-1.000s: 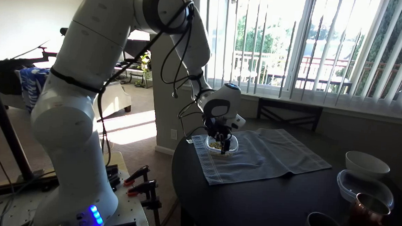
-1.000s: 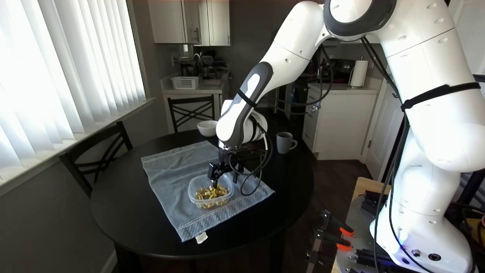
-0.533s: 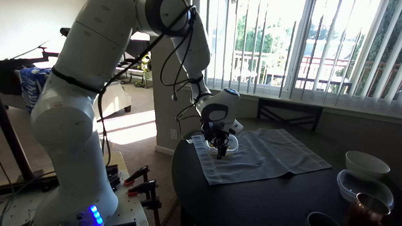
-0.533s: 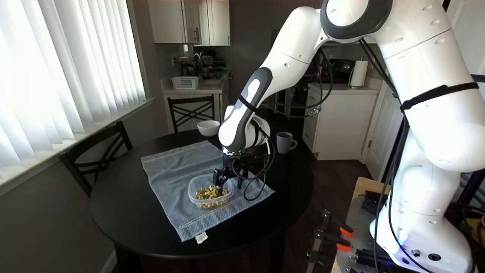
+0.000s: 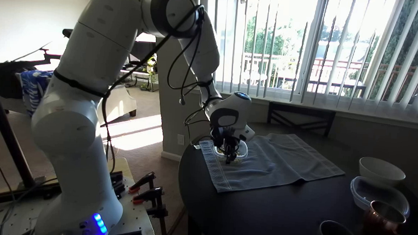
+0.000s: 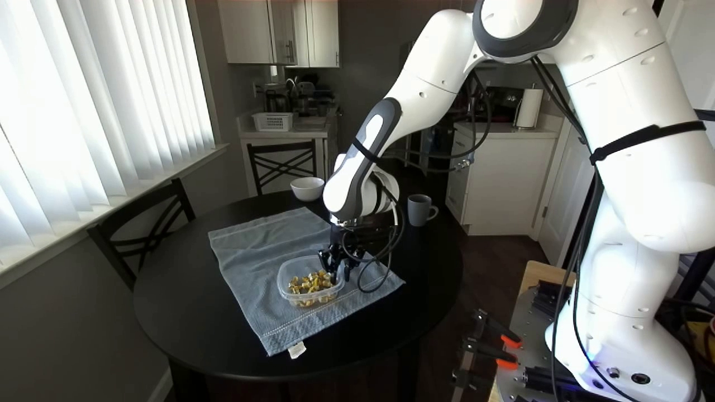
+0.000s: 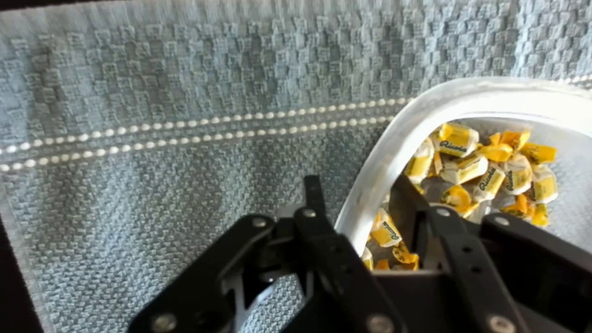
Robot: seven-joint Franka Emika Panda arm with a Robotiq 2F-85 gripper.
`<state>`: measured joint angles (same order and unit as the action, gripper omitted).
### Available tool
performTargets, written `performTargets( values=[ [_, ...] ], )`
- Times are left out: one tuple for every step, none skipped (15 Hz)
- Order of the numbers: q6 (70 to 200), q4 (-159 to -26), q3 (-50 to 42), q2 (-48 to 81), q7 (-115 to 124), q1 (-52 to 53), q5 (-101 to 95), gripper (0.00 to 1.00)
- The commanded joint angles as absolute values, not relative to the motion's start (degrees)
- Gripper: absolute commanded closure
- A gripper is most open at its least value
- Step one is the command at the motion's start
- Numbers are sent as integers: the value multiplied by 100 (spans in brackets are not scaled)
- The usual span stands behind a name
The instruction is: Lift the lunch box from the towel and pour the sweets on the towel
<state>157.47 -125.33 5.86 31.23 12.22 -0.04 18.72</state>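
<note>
One lunch box (image 7: 499,96), clear with whitish rim, upright on towel (image 7: 138,208), right half of wrist view; wrapped sweets (image 7: 489,178) inside, kept together by its walls. Gripper (image 7: 358,189) straddles side wall: one finger inside, other outside above towel. Fingers apart, gap visible beside rim, so no hold yet. Thin wall probably chosen because full width looks too broad to span. Bare towel, left of wrist view, likely leaves pouring room. White bowl (image 6: 307,190), off towel in both exterior views, presumably parked away from spill.

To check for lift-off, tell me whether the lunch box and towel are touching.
Touching. An exterior view shows the lunch box sitting upright on the towel, its base resting flat with no gap visible beneath.
</note>
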Motion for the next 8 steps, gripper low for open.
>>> performTargets(
  values=[
    [15874,-12796,634,2909,1198,-108,2079,88],
    [15876,-12795,632,2911,1198,-121,2087,94],
    [15885,-12794,633,2912,1197,-134,2098,98],
    [15889,-12794,626,2910,1206,-136,2104,99],
    [15894,-12802,620,2898,1215,-133,2115,100],
    [15916,-12818,622,2870,1218,-128,2130,100],
    [15944,-12837,645,2836,1198,-139,2158,100],
    [15975,-12857,664,2797,1186,-145,2180,99]
  ],
)
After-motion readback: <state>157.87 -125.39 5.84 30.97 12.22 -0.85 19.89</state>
